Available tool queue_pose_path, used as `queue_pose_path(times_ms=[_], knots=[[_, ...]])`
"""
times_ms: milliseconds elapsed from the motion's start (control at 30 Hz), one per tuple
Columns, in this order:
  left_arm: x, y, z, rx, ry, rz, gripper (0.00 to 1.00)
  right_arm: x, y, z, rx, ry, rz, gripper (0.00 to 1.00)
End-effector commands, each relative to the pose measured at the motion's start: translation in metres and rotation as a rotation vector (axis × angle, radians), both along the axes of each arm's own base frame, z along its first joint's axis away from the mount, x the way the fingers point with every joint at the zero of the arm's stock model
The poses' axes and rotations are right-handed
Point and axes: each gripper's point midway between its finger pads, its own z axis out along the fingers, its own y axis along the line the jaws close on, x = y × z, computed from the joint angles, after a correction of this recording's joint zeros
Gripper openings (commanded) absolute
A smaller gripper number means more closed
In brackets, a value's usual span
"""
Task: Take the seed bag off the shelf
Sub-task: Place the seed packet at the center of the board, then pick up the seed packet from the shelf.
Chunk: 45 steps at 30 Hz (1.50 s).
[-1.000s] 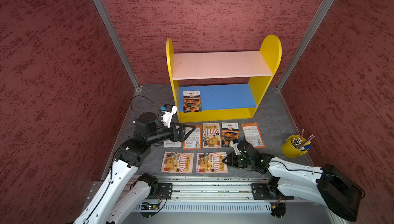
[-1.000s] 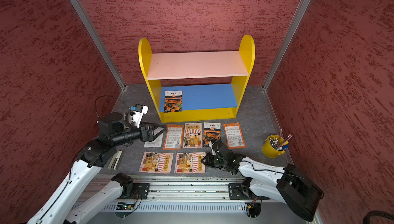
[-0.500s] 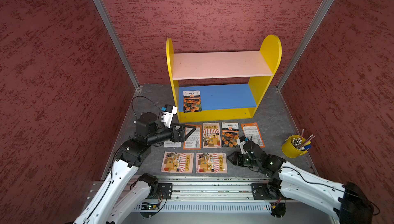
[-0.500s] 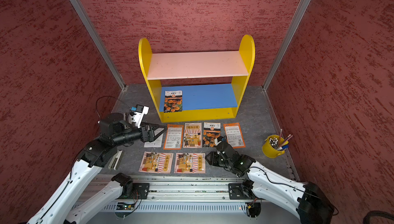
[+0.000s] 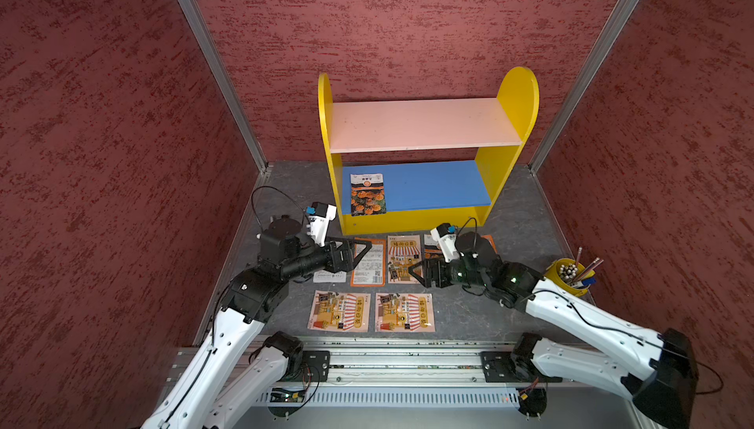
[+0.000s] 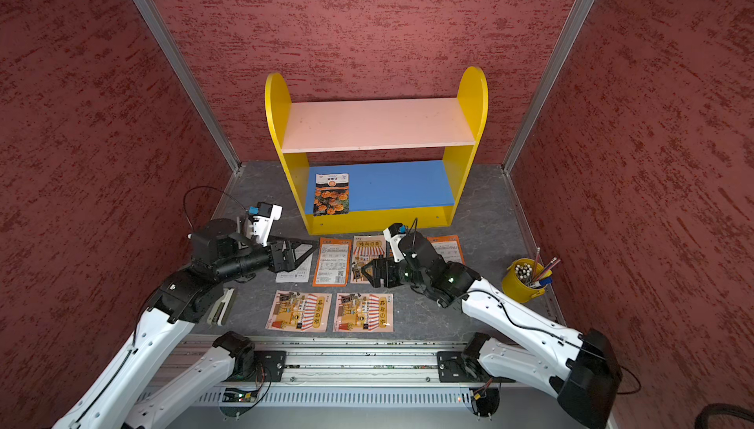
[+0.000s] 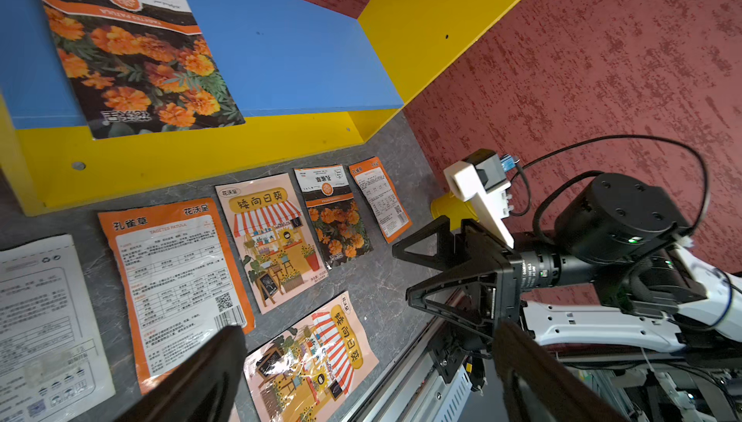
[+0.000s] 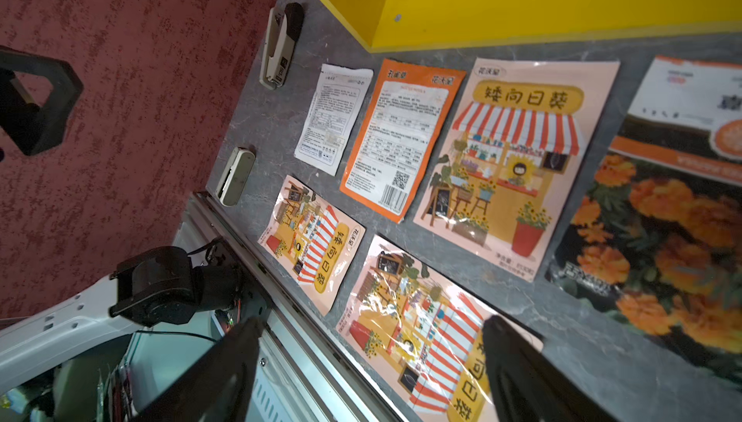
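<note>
So, the seed bag [image 5: 368,194] with the orange flowers lies flat on the blue lower board of the shelf [image 5: 517,96], at its left end, front edge poking a bit over the yellow lip. Both arms hover well above the other packets [image 5: 371,272] laid out on the table in front. The left gripper [image 5: 361,253] has its fingers spread wide with nothing between them. Same for the right gripper [image 5: 414,274], wide apart and empty. A yellow pencil cup [image 5: 569,280] sits off to the right.
</note>
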Motion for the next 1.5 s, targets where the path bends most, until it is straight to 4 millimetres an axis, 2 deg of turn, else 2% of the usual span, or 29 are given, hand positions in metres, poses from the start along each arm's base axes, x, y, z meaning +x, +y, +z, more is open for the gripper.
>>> queue_pose_path(times_ms=[0, 100, 200, 333, 533, 767, 1000, 1167, 1467], knots=[[0.003, 0.014, -0.008, 0.054, 0.015, 0.081, 1.00, 0.022, 0.008, 0.013, -0.097, -0.117, 0.030, 0.98], [0.003, 0.018, -0.010, 0.058, 0.022, 0.110, 1.00, 0.052, 0.027, 0.030, -0.135, -0.195, 0.025, 0.98], [0.002, 0.022, -0.011, 0.067, 0.026, 0.130, 1.00, 0.081, 0.045, 0.038, -0.192, -0.264, 0.024, 0.98], [-0.001, 0.026, -0.014, 0.076, 0.041, 0.147, 1.00, 0.119, 0.072, 0.038, -0.267, -0.333, 0.028, 0.98], [-0.002, 0.029, -0.017, 0.080, 0.051, 0.160, 1.00, 0.160, 0.109, 0.035, -0.315, -0.384, 0.059, 0.98], [-0.004, 0.028, -0.020, 0.082, 0.061, 0.153, 1.00, 0.202, 0.132, 0.034, -0.377, -0.449, 0.028, 0.98], [-0.004, 0.028, -0.024, 0.082, 0.069, 0.150, 1.00, 0.229, 0.145, 0.025, -0.428, -0.464, 0.016, 0.98], [-0.005, 0.027, -0.024, 0.082, 0.071, 0.148, 1.00, 0.241, 0.150, 0.011, -0.463, -0.451, 0.015, 0.98], [-0.005, 0.027, -0.027, 0.081, 0.074, 0.147, 1.00, 0.249, 0.139, -0.019, -0.507, -0.400, 0.011, 0.98]])
